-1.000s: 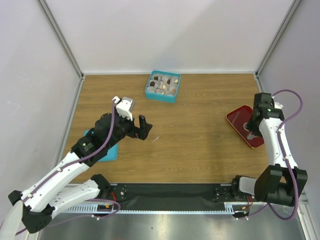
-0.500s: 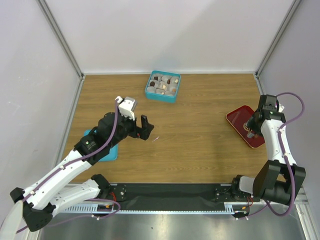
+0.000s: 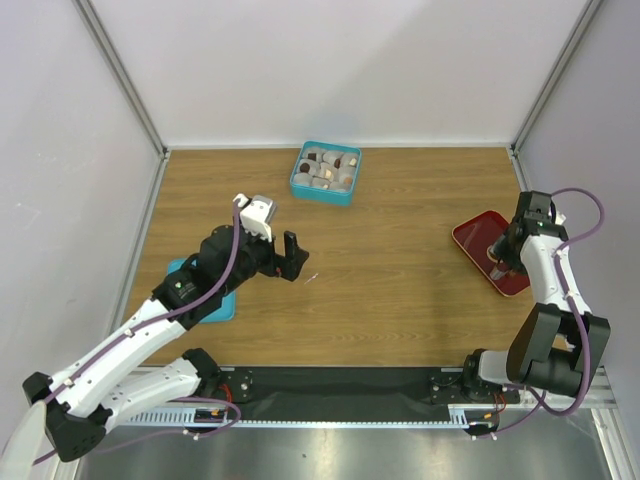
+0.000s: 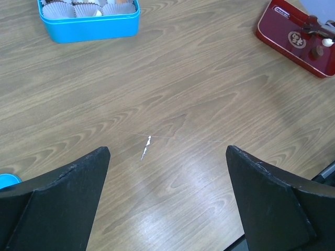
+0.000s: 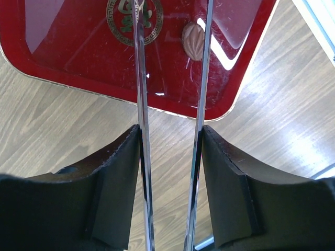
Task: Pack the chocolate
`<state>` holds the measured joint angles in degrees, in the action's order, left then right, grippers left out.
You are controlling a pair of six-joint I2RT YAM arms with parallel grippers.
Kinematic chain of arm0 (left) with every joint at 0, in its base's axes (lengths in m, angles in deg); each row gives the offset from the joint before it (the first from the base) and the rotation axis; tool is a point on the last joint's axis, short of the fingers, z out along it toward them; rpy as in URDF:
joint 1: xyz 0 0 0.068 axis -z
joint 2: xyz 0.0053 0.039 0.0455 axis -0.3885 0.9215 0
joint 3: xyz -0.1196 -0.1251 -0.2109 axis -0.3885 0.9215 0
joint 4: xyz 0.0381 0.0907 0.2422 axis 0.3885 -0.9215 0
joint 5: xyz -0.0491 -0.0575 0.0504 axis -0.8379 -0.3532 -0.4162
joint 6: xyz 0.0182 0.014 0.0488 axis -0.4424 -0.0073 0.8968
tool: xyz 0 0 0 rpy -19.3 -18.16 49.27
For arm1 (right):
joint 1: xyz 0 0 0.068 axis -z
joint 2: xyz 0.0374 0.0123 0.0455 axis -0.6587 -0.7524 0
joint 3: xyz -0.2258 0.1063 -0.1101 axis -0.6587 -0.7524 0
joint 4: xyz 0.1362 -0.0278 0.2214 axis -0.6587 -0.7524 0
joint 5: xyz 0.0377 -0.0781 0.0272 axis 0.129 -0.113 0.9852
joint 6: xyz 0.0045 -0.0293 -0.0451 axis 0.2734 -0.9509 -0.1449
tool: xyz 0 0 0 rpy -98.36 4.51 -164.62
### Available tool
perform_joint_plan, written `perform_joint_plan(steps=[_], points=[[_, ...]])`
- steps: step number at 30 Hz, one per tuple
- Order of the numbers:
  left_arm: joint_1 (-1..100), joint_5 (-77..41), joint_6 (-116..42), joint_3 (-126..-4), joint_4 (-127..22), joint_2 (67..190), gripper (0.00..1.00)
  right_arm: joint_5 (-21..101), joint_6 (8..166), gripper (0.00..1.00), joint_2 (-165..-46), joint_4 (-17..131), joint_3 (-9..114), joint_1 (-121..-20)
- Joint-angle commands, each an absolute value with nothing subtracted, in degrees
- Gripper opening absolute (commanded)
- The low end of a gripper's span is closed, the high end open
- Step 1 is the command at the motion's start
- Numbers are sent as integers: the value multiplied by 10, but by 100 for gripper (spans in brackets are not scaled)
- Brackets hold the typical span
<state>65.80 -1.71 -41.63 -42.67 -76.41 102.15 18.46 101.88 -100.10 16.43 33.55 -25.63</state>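
A single tan piece of chocolate (image 5: 192, 41) lies on the red tray (image 5: 78, 57), just inside the right blade of the metal tweezers (image 5: 142, 104). My right gripper (image 5: 170, 137) is shut on the tweezers, whose two blades stand apart and reach out over the tray. In the top view the right gripper (image 3: 504, 260) hangs over the red tray (image 3: 478, 236) at the right. The teal box (image 3: 326, 172) at the back holds several dark and pale chocolates in paper cups. My left gripper (image 3: 290, 256) is open and empty above bare wood mid-table.
A flat blue lid (image 3: 207, 303) lies under my left arm near the table's left side. In the left wrist view the teal box (image 4: 89, 23) is far left and the red tray (image 4: 293, 36) far right. A small white scratch (image 4: 146, 147) marks the wood.
My right arm has swung a little to the right, staying over the red tray. My left gripper has drifted slightly right and stays open.
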Motion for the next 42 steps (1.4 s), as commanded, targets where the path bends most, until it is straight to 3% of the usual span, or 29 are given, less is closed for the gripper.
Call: perform_joint_plan(steps=[1, 16, 23, 31, 36, 42], points=[[655, -10, -415, -430, -746, 1024, 100, 192, 1009, 53, -1003, 196, 330, -253], [655, -3, -415, -432, -741, 1024, 100, 225, 996, 33, -963, 186, 354, -273], [654, 46, -411, -452, -786, 1032, 100, 223, 1036, 34, -981, 171, 455, -410], [654, 124, -403, -449, -811, 982, 100, 240, 1016, 35, -1180, 229, 673, -646], [650, 187, -406, -472, -835, 970, 100, 318, 986, 35, -1307, 274, 829, -698], [647, 227, -400, -476, -844, 945, 100, 380, 938, 35, -1422, 312, 915, -730]])
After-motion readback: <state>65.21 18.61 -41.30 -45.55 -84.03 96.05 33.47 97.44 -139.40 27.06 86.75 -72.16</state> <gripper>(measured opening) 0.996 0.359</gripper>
